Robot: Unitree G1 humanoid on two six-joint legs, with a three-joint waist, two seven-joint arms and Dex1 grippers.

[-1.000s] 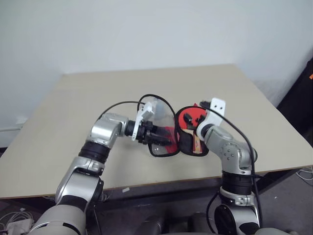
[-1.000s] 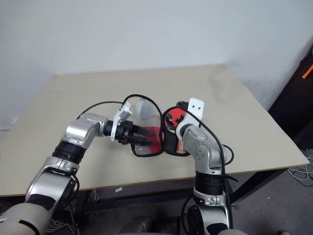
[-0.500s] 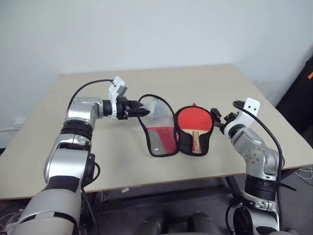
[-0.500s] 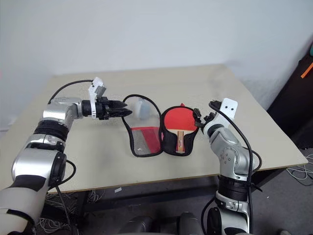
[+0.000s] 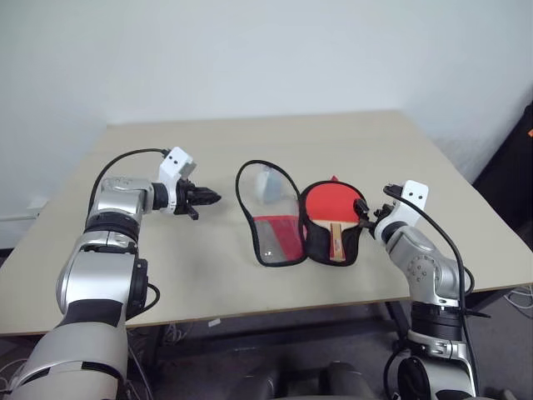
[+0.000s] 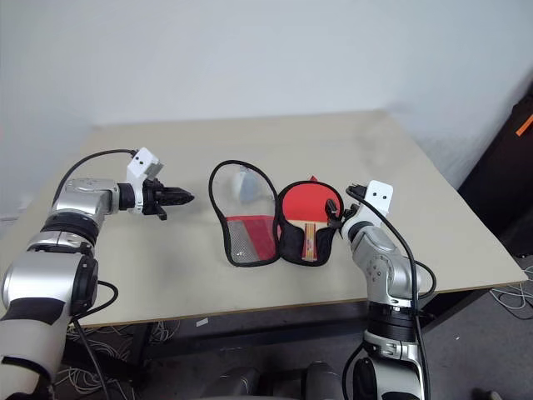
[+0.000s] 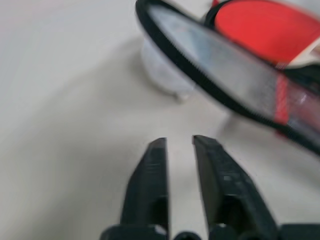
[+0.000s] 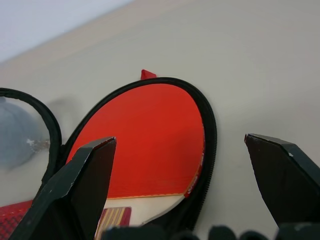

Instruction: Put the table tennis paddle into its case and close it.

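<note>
Left eye view has the case [image 5: 283, 218] lying open on the tabletop [image 5: 150, 275], roughly midway between the left and right edges and nearer the front edge than the back. Its clear-panelled flap [image 5: 268, 208] is folded out toward the left edge, and the table tennis paddle [image 5: 331, 208] rests in the black-edged half on the right, red face up and handle pointing at the front edge. The left tool [image 5: 208, 198] hovers over bare tabletop, well apart from the flap on the left-edge side, its tips aimed at the case; in the left wrist view its two black fingers [image 7: 150, 190] stand close together with a narrow gap between them and grip nothing. The right tool [image 6: 336, 210] sits just beside the case's right rim, next to the paddle's face; in the right wrist view its fingers [image 8: 82, 185] are spread wide and empty, the paddle lying ahead between them.
</note>
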